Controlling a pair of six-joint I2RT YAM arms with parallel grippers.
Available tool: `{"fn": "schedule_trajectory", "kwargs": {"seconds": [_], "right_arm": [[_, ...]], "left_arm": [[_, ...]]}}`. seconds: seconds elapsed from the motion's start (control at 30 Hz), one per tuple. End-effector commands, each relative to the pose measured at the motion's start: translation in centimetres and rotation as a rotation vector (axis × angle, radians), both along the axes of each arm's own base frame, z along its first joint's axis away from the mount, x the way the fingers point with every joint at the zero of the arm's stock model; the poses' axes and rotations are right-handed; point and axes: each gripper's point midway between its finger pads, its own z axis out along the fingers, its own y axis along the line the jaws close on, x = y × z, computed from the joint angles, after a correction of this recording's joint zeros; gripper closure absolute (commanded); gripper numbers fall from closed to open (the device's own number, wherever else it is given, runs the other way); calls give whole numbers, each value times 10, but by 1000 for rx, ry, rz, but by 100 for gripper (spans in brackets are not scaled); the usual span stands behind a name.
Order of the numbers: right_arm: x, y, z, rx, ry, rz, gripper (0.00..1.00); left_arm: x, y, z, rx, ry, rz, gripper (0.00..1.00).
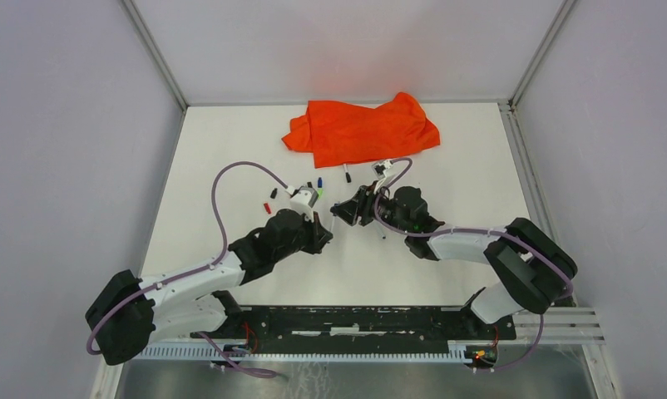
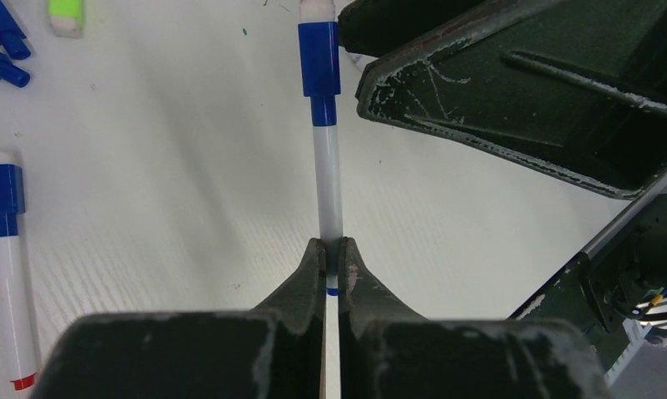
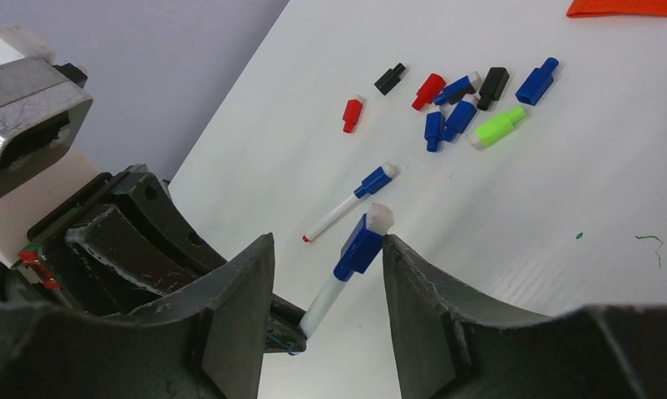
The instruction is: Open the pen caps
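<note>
1. The white pen is pinched near its tail by the left gripper. The fingers are pressed tight onto the barrel at lower centre of the left wrist view.
2. The blue cap is seated on that barrel, at centre of the right wrist view. It is flanked by the spread fingers of the right gripper, and nothing is clamped yet. The finger on the right sits very close to the cap's white tip; contact cannot be told.
3. The step in hand is judged to be the uncapping of this pen, at the approach stage: cap bracketed, grip not taken.
4. Next, a squeeze onto the blue body of the cap is called for, not onto the white tip or the barrel below it. Then a straight pull along the pen's axis is needed, away from the left gripper, with the barrel held firm.
5. Loose caps in blue, red, black and green are scattered on the desk at upper centre. A second pen lies just beyond with its blue cap on, so it is judged undone.
</note>
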Motion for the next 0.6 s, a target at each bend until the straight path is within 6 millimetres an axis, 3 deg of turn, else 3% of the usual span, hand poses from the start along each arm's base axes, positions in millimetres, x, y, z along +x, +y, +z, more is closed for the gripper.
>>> {"fn": "schedule_trajectory", "kwargs": {"seconds": [0.0, 0.47, 0.57], "right_arm": [[11, 6, 18, 43, -42, -8, 44], [14, 8, 8, 44, -20, -14, 45], [15, 10, 8, 45, -15, -12, 49]], "left_arm": [[12, -7, 21, 1, -98, -7, 98], [9, -9, 21, 16, -111, -1, 98], [8, -10, 20, 19, -112, 0, 98]]}}
